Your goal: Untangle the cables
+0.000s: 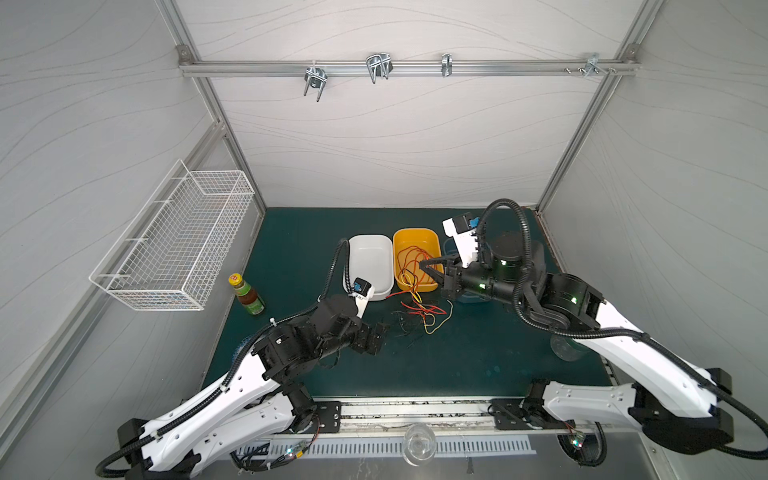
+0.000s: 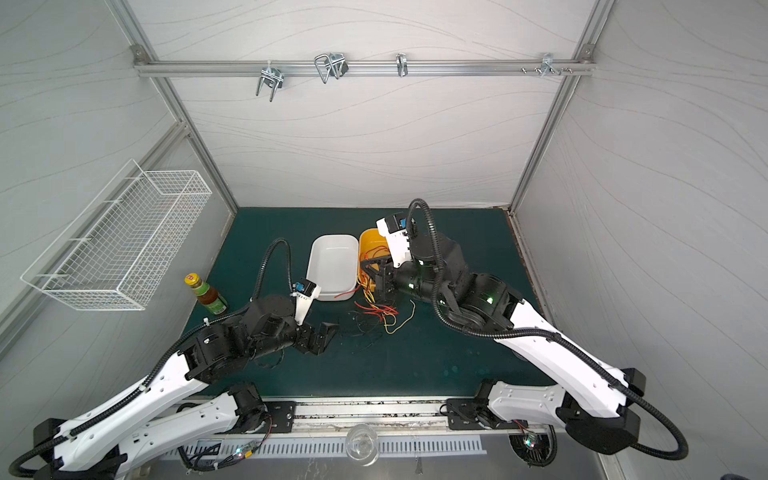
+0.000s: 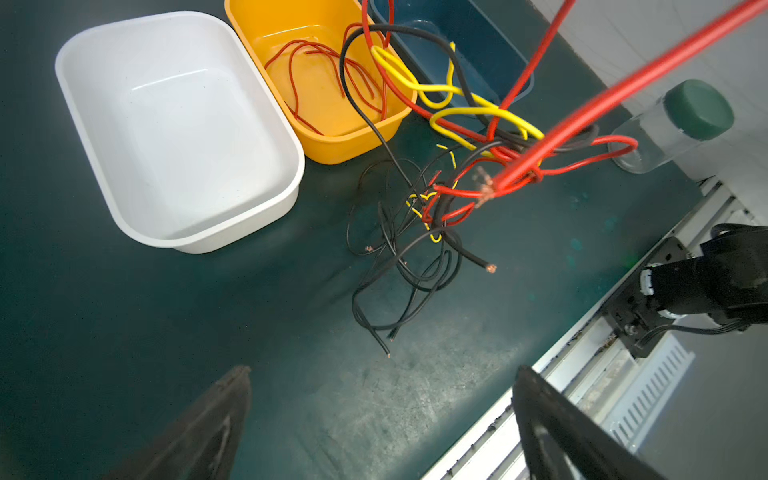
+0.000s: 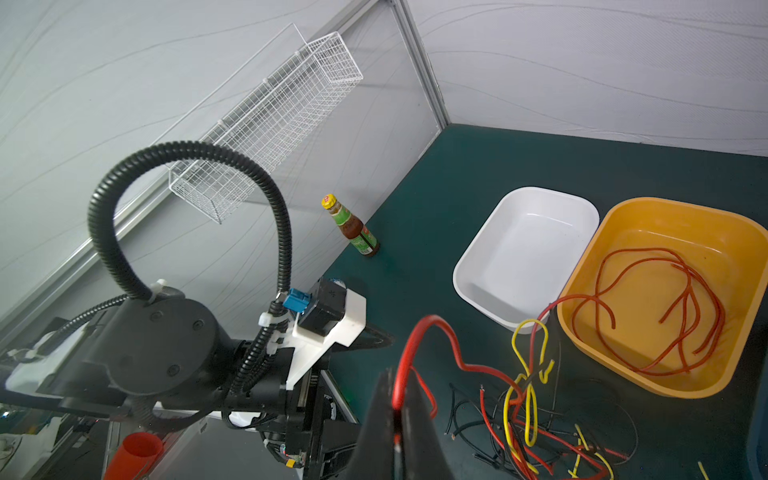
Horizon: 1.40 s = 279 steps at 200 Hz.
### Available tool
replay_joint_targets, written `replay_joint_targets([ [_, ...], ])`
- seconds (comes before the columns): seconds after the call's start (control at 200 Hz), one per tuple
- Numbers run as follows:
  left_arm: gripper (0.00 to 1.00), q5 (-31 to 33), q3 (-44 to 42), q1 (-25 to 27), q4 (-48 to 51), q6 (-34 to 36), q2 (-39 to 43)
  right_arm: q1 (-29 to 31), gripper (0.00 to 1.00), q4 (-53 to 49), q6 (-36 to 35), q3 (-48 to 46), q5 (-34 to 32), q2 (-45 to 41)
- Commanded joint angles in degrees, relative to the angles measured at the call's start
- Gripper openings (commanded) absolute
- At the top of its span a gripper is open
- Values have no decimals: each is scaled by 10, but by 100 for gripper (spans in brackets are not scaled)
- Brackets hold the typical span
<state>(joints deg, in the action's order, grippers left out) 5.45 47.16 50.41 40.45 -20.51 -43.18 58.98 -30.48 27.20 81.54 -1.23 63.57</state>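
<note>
The cables point(image 1: 419, 316) lie as a red, yellow and black tangle on the green mat in front of the tubs, seen in both top views point(image 2: 376, 318). My right gripper point(image 4: 398, 401) is shut on a thick red cable point(image 4: 440, 330) and holds it up above the yellow tub's near end point(image 1: 424, 265). From that red cable point(image 3: 623, 83) hangs a raised knot of red, yellow and black strands point(image 3: 490, 137). Thin black cables point(image 3: 399, 266) stay on the mat below it. My left gripper point(image 3: 382, 370) is open and empty, low over the mat, left of the tangle point(image 1: 380, 330).
A white tub point(image 1: 370, 243) and a yellow tub point(image 1: 434, 245) holding thin red cables stand behind the tangle, with a blue tub point(image 3: 515, 54) beyond. A sauce bottle point(image 1: 246, 295) stands left, a jar point(image 3: 673, 124) right, a wire basket point(image 1: 178, 241) on the left wall, a glass point(image 1: 419, 446) in front.
</note>
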Motion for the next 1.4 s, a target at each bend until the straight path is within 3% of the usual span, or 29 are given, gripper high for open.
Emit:
replay_joint_targets([
  [0.0, 99, -46, 4, 2, -36, -64, 3, 5, 0, 17, 1, 16, 12, -23],
  [0.195, 100, -101, -84, 2, -194, -153, 23, 5, 0, 31, 24, 1, 16, -46],
  [0.45, 100, -126, -160, 1, -380, -204, 12, 5, 0, 66, 60, -37, 28, -80],
  [0.72, 100, -199, -176, 2, -532, -209, -52, 5, 0, 95, 89, -69, 53, -91],
  [0.92, 99, -215, -180, 4, -572, -198, -88, 5, 0, 104, 101, -73, 68, -95],
  [1.136, 86, -244, -183, 4, -580, -187, -104, 5, 0, 109, 104, -78, 57, -109],
  [1.391, 58, -266, -185, 4, -586, -182, -113, 5, 0, 117, 112, -88, 45, -116],
])
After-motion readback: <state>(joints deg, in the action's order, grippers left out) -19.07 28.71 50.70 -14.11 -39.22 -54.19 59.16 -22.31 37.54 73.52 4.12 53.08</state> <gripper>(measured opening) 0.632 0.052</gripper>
